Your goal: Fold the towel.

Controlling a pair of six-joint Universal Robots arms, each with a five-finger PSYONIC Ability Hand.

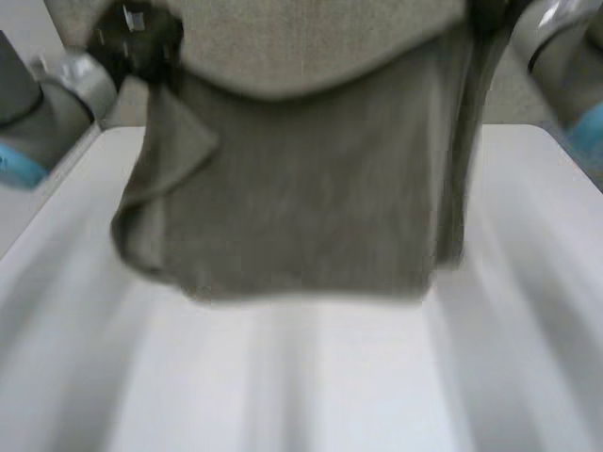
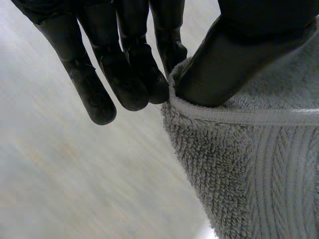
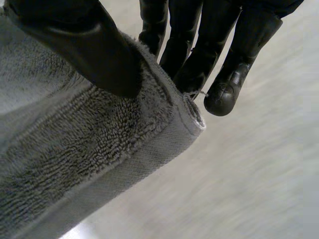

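My left hand [image 2: 224,59] pinches one top corner of the grey towel [image 1: 301,188], with my thumb pressing the hem against my fingers [image 2: 134,74]. My right hand [image 3: 94,50] pinches the other top corner the same way. Between my hands the towel hangs slack, and its lower edge is over the white table [image 1: 330,386]; I cannot tell whether it touches.

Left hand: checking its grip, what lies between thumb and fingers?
A hemmed corner of the towel, which the left hand pinches thumb against fingers, as the left wrist view shows.
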